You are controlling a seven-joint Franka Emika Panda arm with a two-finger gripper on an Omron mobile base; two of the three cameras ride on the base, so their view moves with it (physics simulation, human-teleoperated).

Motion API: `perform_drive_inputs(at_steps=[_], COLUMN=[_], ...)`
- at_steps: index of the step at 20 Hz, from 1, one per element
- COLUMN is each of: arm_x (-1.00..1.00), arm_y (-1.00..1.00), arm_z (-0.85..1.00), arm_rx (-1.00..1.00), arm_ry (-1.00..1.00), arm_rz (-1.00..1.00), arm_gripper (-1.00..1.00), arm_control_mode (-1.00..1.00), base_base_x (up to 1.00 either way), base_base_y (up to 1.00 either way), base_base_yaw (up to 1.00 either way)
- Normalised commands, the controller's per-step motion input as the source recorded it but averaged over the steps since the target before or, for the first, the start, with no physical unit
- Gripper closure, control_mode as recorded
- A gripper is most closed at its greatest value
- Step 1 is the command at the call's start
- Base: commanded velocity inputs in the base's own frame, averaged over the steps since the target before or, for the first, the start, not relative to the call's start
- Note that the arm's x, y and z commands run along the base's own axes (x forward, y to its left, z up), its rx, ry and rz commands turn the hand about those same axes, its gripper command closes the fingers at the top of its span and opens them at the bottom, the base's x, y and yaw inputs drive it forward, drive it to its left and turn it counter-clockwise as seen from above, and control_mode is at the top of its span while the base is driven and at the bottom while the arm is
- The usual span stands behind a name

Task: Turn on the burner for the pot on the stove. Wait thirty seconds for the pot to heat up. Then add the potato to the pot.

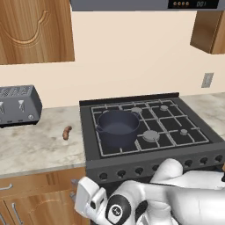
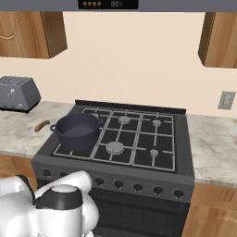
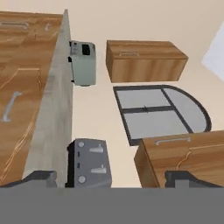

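One round, dark blue-grey metal pot [image 1: 117,127] with two small side handles sits in front of you on the near left grate of the black gas stove [image 1: 176,147], over the near left burner; in the right base view the same pot [image 2: 77,131] stands at the stove's [image 2: 183,166] left edge. You can see round grey burner caps [image 1: 151,135] to the right of the pot and a row of black knobs [image 2: 138,187] along the stove's front. Your small, lumpy brown-orange potato [image 1: 66,132] lies on the pale marbled surface [image 1: 35,147] just left of the stove, apart from the pot, and it shows again as a thin brown piece [image 2: 41,125] in the right base view. Farther left on that surface stands a grey metal toaster [image 1: 17,104], against the wall. Your pincer [image 3: 113,179] is spread wide with nothing between its two dark tips, and it looks sideways along the surface edge at the toaster [image 3: 89,162], wooden cabinets [image 3: 144,60] and an arched window [image 3: 159,111].
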Motion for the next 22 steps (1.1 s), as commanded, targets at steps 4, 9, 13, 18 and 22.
perform_drive_inputs(at_steps=[4, 9, 13, 18, 22], arm_x=[0.43, 0.5, 0.48, 0.59, 0.51], arm_y=[0.03, 0.0, 0.0, 0.0, 0.0], arm_z=[1.0, 1.0, 1.0, 1.0, 0.91], arm_rx=[0.0, 0.0, 0.0, 0.0, 0.0], arm_ry=[0.31, 0.32, 0.32, 0.42, 0.58], arm_rz=[0.05, 0.05, 0.04, 0.0, -0.13], arm_gripper=[-1.0, -1.0, -1.0, -1.0, -1.0], arm_control_mode=[-1.0, -1.0, -1.0, -1.0, -1.0], base_base_x=[0.0, 0.0, 0.0, 0.0, 0.0], base_base_y=[0.0, 0.0, 0.0, 0.0, 0.0], base_base_yaw=[0.0, 0.0, 0.0, 0.0, 0.0])
